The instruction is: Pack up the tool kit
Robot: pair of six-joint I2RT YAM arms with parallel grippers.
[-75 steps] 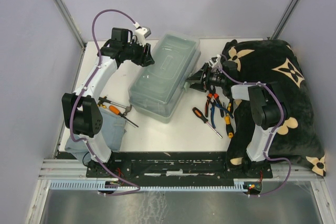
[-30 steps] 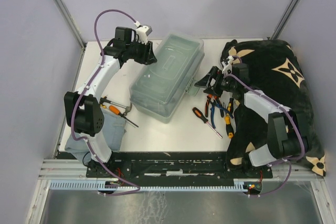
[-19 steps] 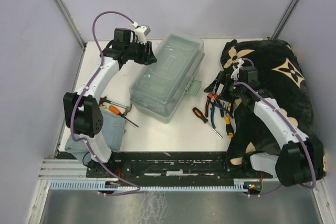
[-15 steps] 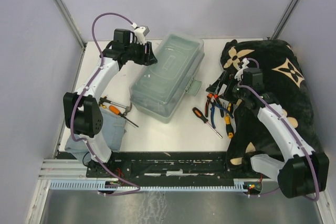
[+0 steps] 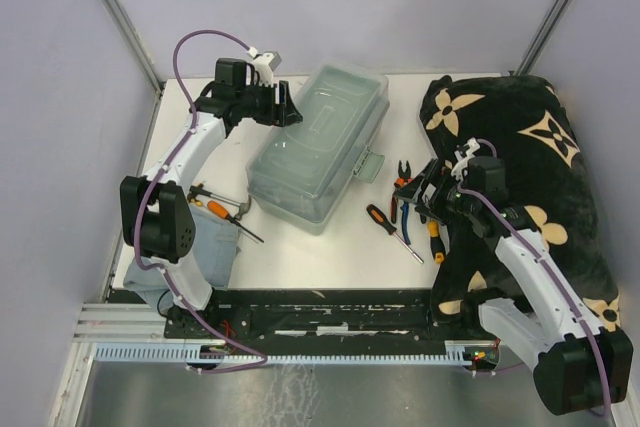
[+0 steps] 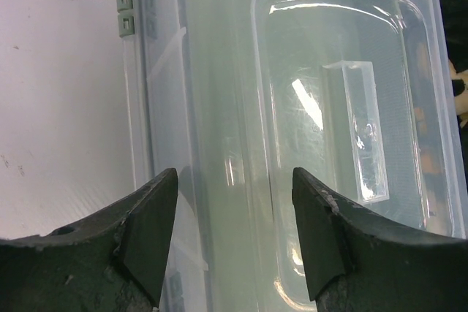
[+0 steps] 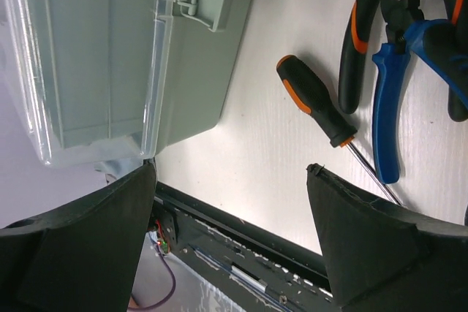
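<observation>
While the toolbox point(image 5: 318, 147) is sitting with its lid down in the middle of the white table point(image 5: 330, 239), we are holding our left gripper point(image 5: 283, 107) open over the middle of its long left side, gripping nothing. We are hanging our right gripper point(image 5: 424, 190) wide open and empty above the screwdriver point(image 5: 388, 225) and pliers point(image 5: 404, 177) lying right of the box.

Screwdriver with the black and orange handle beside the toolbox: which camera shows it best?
The right wrist view: the screwdriver lies close up, handle and shaft clear. The top external view shows that screwdriver small, beside the toolbox. The left wrist view shows only the toolbox lid.
</observation>
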